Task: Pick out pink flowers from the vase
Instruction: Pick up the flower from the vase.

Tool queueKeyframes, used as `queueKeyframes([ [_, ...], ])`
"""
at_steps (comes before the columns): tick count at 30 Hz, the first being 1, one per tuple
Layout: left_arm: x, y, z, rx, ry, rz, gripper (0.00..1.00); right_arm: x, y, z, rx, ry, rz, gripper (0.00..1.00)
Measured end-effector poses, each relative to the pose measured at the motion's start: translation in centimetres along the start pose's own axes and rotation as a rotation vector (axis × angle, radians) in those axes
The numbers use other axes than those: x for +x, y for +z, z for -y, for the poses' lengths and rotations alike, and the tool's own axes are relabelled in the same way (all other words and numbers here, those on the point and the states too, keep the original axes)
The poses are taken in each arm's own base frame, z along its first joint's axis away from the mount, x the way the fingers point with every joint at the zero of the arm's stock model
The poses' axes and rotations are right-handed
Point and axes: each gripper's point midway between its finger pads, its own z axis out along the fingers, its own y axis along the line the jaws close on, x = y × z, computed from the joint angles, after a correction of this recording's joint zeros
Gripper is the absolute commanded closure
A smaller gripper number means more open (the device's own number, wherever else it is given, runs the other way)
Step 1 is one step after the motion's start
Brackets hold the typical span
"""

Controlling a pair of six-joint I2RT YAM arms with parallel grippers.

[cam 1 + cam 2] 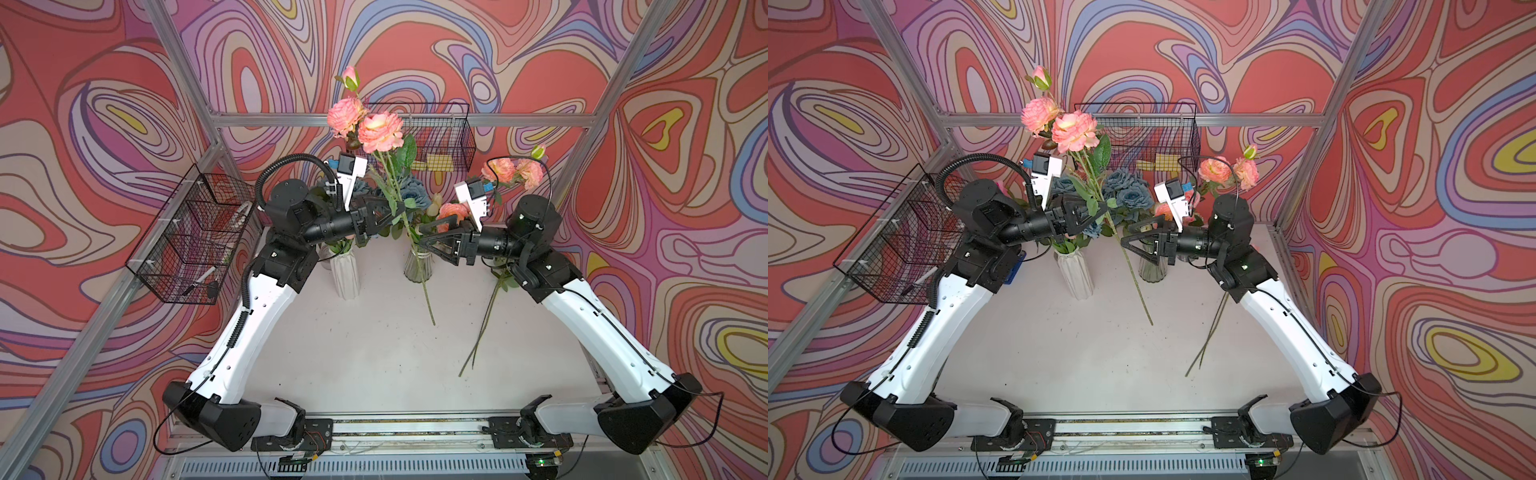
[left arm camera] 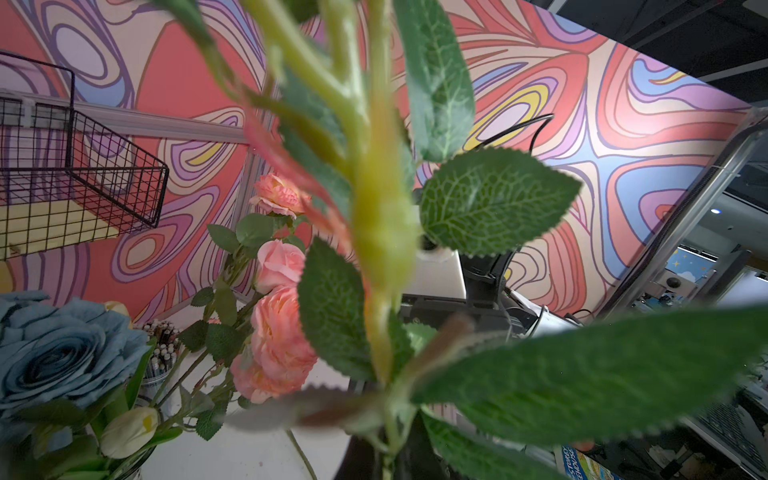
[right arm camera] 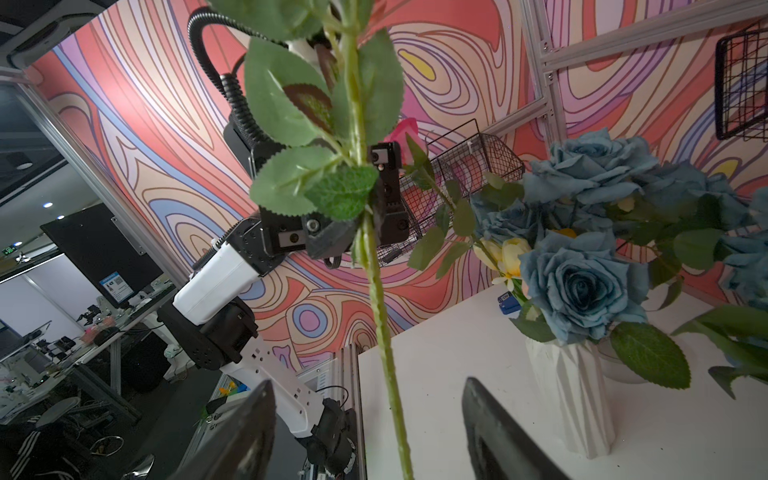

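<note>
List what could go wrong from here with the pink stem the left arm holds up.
1. The left gripper is clamped on the pink flower stem while the right gripper, open, faces it lower down; if the left lets go first, the top-heavy stem may fall.
2. Its leaves crowd the stem, so the right jaws may pinch a leaf instead.
3. The right gripper sits close by the glass vase; a swing could tip it.

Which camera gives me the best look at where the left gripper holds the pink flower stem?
The right wrist view: the left gripper shows plainly, jaws shut on the pink flower stem. Both top views show the grip small, from above. The left wrist view shows the blurred stem close up, the dark jaws partly hidden at the bottom edge.
</note>
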Motion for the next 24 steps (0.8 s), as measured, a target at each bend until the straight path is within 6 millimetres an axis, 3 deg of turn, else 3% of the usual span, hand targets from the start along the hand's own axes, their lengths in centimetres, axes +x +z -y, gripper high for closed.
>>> queueKeyframes([
  [8,0.6,0.6,0.3,0.000,-0.017,-0.011,1.00,0.3,0.3,-0.2,-0.011,-0.004,-0.008,0.40],
  [15,1.0,1.1,1.0,0.021,-0.020,-0.021,1.00,0.7,0.5,0.1,-0.009,0.003,-0.018,0.54],
  [21,1.4,1.4,1.4,0.033,-0.020,-0.030,1.00,1.3,0.6,0.2,-0.020,0.018,-0.031,0.66],
  [24,1.6,1.6,1.6,0.037,-0.017,-0.033,1.00,1.3,0.7,0.1,-0.024,0.019,-0.033,0.79],
])
